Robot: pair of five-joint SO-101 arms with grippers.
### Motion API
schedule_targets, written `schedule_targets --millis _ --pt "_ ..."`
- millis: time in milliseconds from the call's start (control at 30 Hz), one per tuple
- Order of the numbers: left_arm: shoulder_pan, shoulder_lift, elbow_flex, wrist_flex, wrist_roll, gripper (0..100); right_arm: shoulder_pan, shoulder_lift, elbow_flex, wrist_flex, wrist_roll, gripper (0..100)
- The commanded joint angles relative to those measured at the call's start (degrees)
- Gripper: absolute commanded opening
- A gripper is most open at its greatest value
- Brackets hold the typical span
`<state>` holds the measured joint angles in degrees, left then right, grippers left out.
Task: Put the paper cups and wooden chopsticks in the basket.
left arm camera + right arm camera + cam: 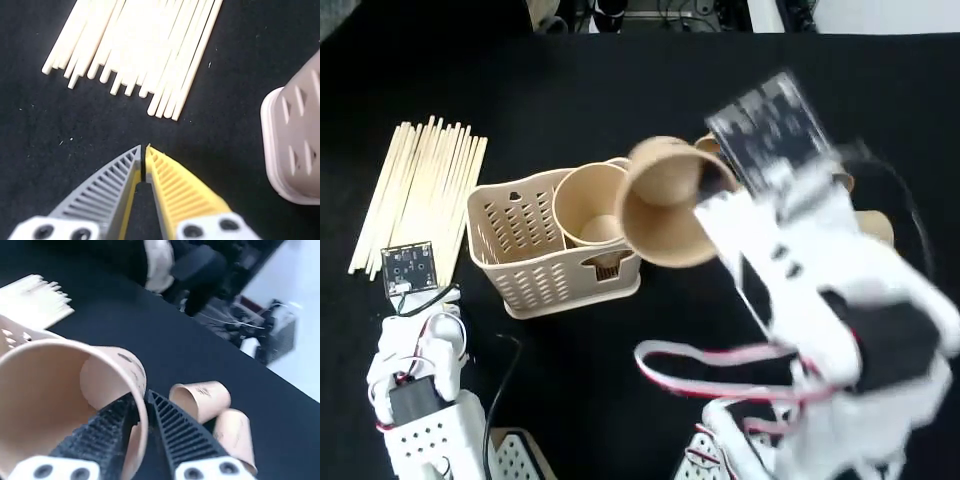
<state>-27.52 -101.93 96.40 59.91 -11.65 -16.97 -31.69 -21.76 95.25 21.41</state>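
Note:
A beige slotted basket (525, 250) stands mid-table with one paper cup (590, 205) upright inside it. My right gripper (145, 396) is shut on the rim of a second paper cup (50, 400), one finger inside and one outside. That held cup (665, 205) hangs tilted on its side high above the table, just right of the basket's right end. Wooden chopsticks (420, 190) lie in a loose bundle left of the basket. My left gripper (145, 148) is shut and empty, hovering over bare cloth just short of the chopsticks' (145, 50) near ends.
Two more paper cups (202, 397) (237, 437) lie on their sides on the black cloth beyond the right gripper. The basket's corner (295, 135) stands close beside the left gripper. The left arm's base (420, 420) sits at the front left, with cables and clutter past the far edge.

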Motion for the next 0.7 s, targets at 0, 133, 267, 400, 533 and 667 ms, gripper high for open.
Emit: schedule_targets --millis 0,133,267,400,533,667 --pt "0.66 -0.53 1.01 -0.79 -0.09 3 -4.04 10.77 -15.52 3.78 -0.97 1.2" --pt "0.66 -0.53 1.01 -0.79 -0.09 3 -5.54 20.44 -23.16 5.54 -1.05 1.2" --pt "0.66 -0.53 1.01 -0.79 -0.09 3 -5.54 27.82 -24.13 5.54 -1.05 1.2" --pt "0.66 -0.53 1.01 -0.79 -0.09 3 -5.45 33.71 -24.04 5.36 -1.05 1.2" --pt "0.66 -0.53 1.01 -0.79 -0.09 3 -5.45 37.76 -23.96 5.45 -1.05 1.2" --pt "0.66 -0.53 1.01 -0.79 -0.09 3 -5.54 38.73 -24.04 5.54 -1.05 1.2"
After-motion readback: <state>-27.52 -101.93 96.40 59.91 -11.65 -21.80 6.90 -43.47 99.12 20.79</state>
